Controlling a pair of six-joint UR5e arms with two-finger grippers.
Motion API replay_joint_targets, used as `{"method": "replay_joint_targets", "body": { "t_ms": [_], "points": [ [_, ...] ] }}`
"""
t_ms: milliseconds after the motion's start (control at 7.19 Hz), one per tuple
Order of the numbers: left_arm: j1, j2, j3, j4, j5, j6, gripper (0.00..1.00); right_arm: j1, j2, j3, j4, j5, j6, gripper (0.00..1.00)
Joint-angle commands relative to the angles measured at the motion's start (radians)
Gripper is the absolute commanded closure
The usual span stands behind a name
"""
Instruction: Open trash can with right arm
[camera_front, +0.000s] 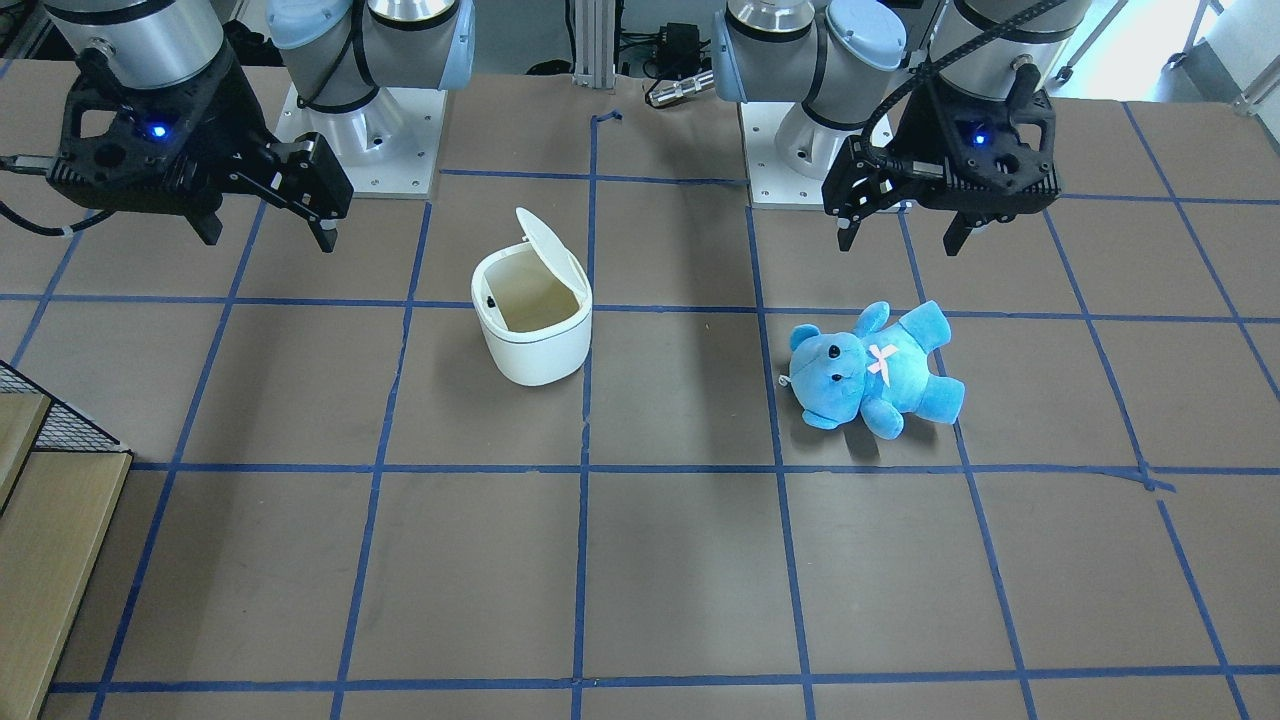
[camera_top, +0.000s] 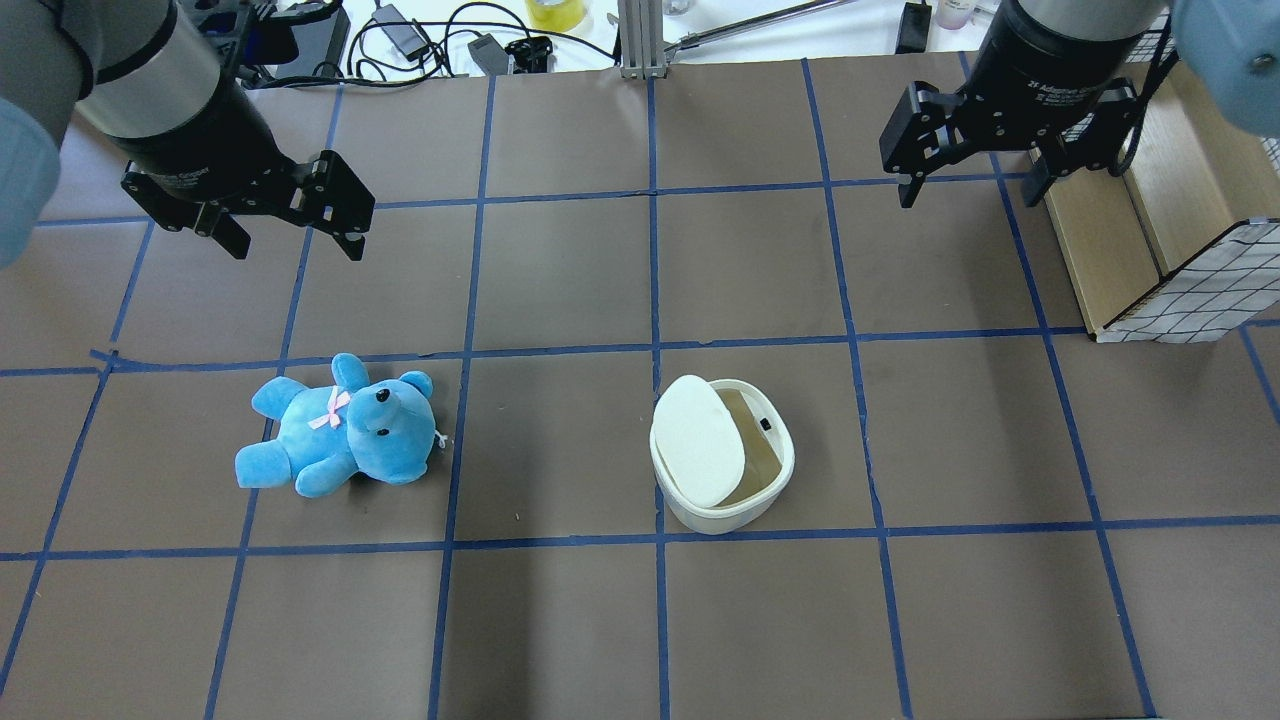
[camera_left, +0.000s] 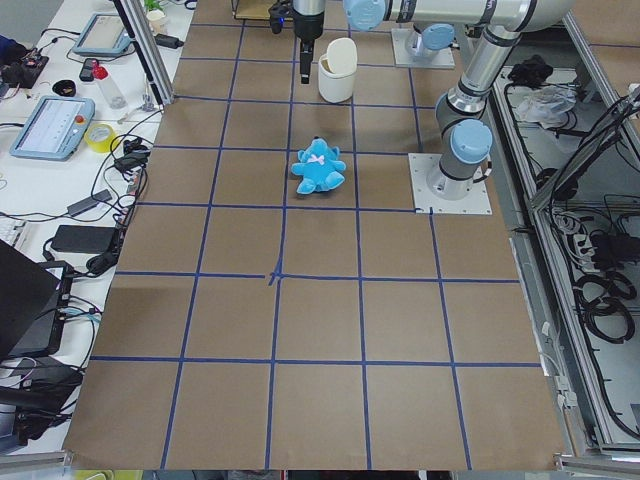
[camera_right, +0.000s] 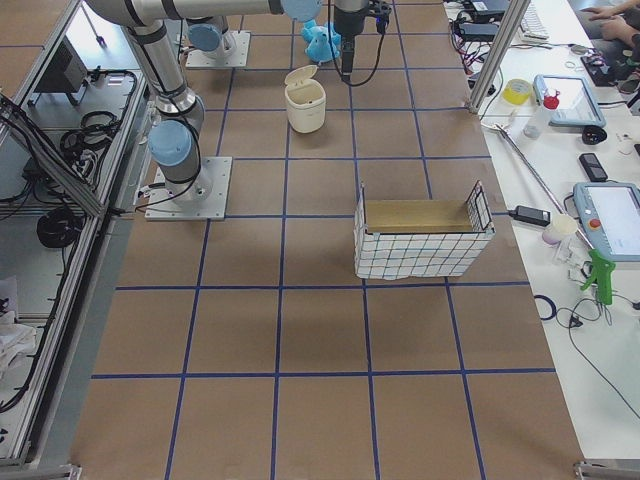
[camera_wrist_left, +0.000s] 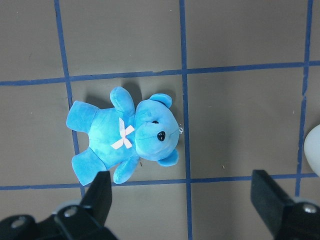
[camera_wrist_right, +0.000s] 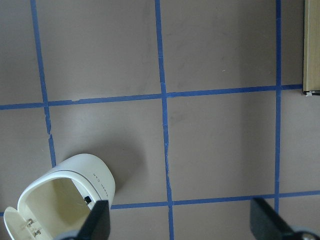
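The white trash can (camera_front: 531, 340) stands near the table's middle with its flip lid (camera_front: 548, 240) raised, so the beige inside shows. It also shows in the overhead view (camera_top: 735, 515) and low in the right wrist view (camera_wrist_right: 92, 172). My right gripper (camera_front: 268, 235) is open and empty. It hangs above the table, well apart from the can, toward the wire basket's side (camera_top: 968, 195). My left gripper (camera_top: 297, 248) is open and empty, above and beyond the blue teddy (camera_top: 340, 430).
The blue teddy (camera_front: 875, 370) lies on its back, to the robot's left of the can. A wood-lined wire basket (camera_top: 1150, 240) stands at the table's edge on the robot's right. Blue tape lines grid the brown table.
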Motion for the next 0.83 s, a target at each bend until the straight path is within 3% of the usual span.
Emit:
{"method": "replay_joint_targets", "body": {
  "t_ms": [0,696],
  "points": [
    [0.000,0.000,0.000,0.000,0.000,0.000,0.00,-0.002,-0.001,-0.027,0.046,-0.001,0.014,0.00],
    [0.000,0.000,0.000,0.000,0.000,0.000,0.00,-0.034,-0.001,-0.026,0.081,0.000,0.006,0.00]
  ]
}}
